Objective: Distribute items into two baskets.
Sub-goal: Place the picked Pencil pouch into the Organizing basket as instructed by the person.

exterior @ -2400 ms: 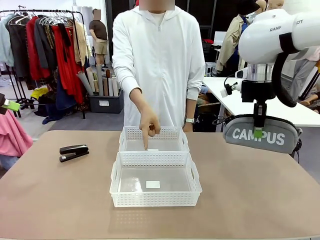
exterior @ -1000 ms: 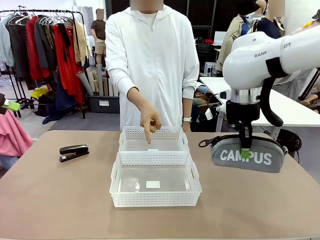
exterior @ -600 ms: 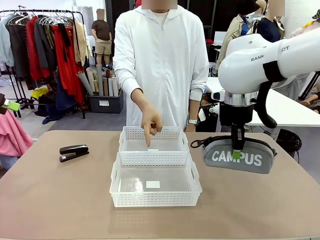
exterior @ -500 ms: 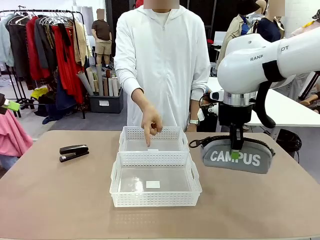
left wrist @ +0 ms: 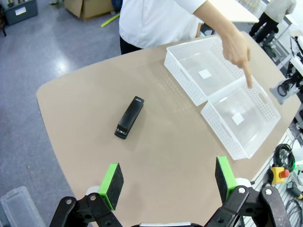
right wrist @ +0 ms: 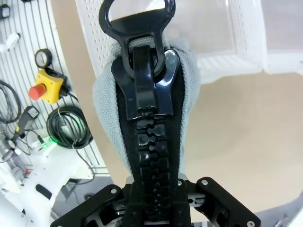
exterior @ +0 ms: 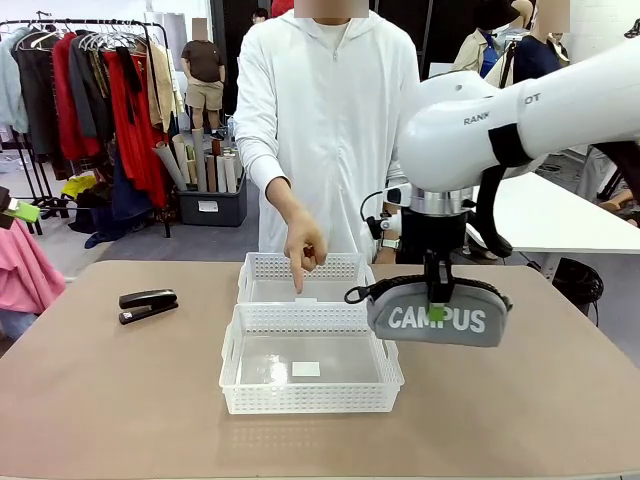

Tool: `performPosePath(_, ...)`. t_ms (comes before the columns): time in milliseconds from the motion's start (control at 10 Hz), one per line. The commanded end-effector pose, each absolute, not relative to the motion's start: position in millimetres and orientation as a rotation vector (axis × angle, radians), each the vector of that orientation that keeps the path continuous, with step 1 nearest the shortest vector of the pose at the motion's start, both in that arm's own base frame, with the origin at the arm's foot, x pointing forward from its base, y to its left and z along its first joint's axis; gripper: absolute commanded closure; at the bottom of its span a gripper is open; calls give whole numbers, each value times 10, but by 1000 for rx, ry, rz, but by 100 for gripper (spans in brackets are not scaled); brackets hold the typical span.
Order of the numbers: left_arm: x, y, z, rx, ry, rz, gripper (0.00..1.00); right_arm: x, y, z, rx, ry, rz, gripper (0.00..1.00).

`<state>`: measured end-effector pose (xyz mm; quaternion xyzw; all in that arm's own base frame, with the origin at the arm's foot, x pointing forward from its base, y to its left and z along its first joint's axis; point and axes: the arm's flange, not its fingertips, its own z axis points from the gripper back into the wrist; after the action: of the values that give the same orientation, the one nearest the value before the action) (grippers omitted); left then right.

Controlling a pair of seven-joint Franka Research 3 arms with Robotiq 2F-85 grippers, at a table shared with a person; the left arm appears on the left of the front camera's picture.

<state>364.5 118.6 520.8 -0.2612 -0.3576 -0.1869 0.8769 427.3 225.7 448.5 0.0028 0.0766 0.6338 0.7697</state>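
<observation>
Soft, light grey pouch [exterior: 470,322], clamped at its zipper ridge in the right claw [exterior: 436,310], is held aloft beside the near basket [exterior: 310,400], right of the tabletop [exterior: 520,410] centre; sagging is expected. The left claw [left wrist: 168,178] is spread apart.

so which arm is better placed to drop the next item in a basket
right. right fingers are shut on the grey fabric CAMPUS zip pouch, held up beside the white lattice plastic baskets. left fingers are open and empty, back by the black stapler
</observation>
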Motion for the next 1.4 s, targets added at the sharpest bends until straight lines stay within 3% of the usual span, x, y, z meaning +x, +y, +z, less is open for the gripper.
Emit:
performPosePath(0, 3658, 1189, 5204, -557, -761, -391, 0, 4390, 2425, 4566, 15, 160, 1410, 100)
performPosePath(1300, 3658, 1189, 5204, -557, -761, -391, 0, 4412, 3781, 4167, -37, 102, 1468, 100)
